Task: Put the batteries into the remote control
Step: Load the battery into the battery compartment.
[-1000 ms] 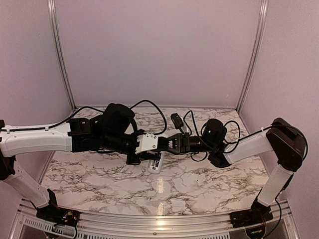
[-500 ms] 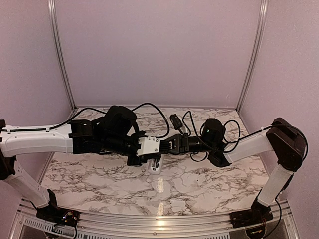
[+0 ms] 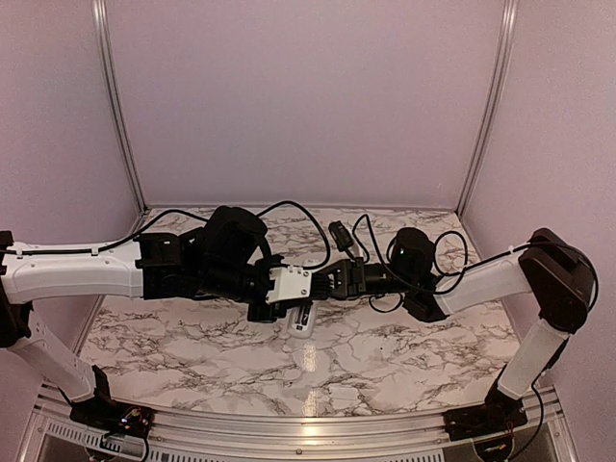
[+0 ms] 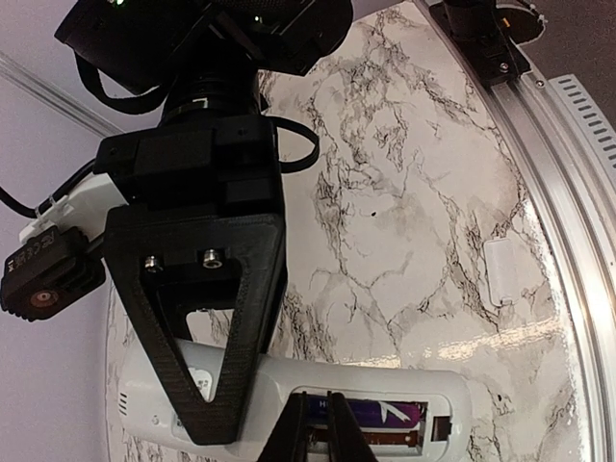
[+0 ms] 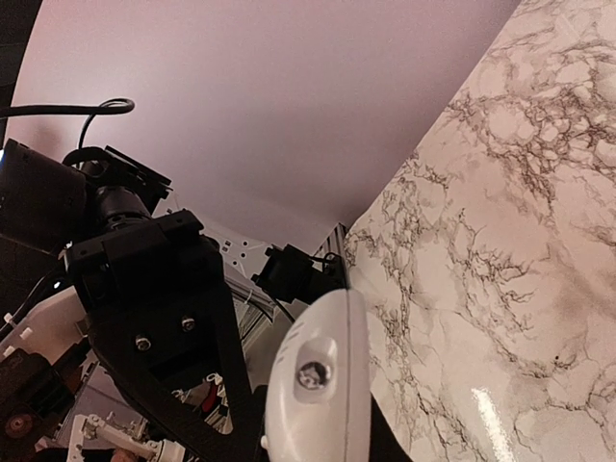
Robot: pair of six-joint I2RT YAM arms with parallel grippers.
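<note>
The remote control [image 4: 271, 404] is being held above the marble worktop [image 4: 414, 221], clamped in the right tool [image 3: 327, 282], its back open. One battery [image 4: 371, 416] is being seated in the compartment beneath the nearly closed left tool [image 4: 319, 399]. More loading is probably remaining.

Nothing can be read here: no word, brand, number or sign is legible in any view. The closest thing to a label is a white mark on the purple wrap of the battery [image 4: 377, 415], which lies in the open compartment of the remote control [image 4: 366, 380] in the left wrist view. It is cut off by what stands in front of it and too small to make out as letters. A few tiny dark marks on the remote control's white shell toward its left end are just as blurred, and no character can be told from them.
</note>
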